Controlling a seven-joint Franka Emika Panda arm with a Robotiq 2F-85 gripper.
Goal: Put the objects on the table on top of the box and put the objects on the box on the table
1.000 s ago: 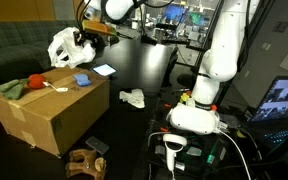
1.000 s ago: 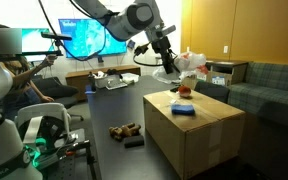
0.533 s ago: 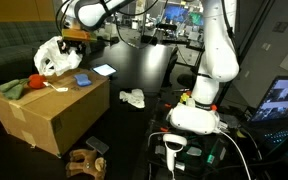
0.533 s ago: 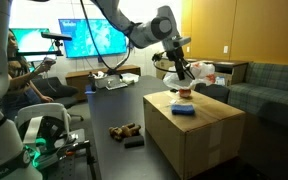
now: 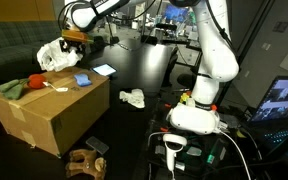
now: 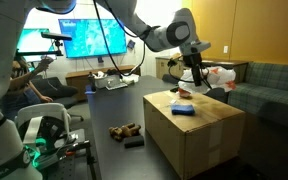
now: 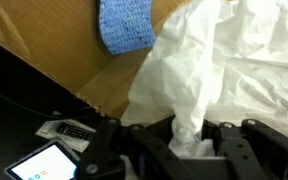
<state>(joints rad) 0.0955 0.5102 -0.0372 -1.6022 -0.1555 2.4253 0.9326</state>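
Observation:
My gripper (image 7: pixel 189 140) is shut on a white plastic bag (image 7: pixel 214 60), which bunches up between the jaws. In both exterior views the bag (image 5: pixel 56 55) (image 6: pixel 217 75) hangs from the gripper (image 5: pixel 72 42) (image 6: pixel 195 70) over the far end of the brown box (image 5: pixel 49 115) (image 6: pixel 199 135). A blue cloth (image 5: pixel 82 80) (image 6: pixel 182 110) (image 7: pixel 124 25), a red and green object (image 5: pixel 19 87) and a white utensil (image 5: pixel 54 88) lie on the box top. A crumpled white item (image 5: pixel 132 98) lies on the dark table (image 5: pixel 149 65).
A phone (image 5: pixel 104 70) (image 7: pixel 44 162) and a small remote (image 7: pixel 74 130) lie on the table beside the box. A brown object (image 5: pixel 84 163) (image 6: pixel 126 128) and a black item (image 5: pixel 96 146) sit by the box's near side. A sofa (image 6: pixel 269 80) stands behind.
The arm has carried the white bag sideways and down over the far end of the box. The gripper stayed shut on the bag.

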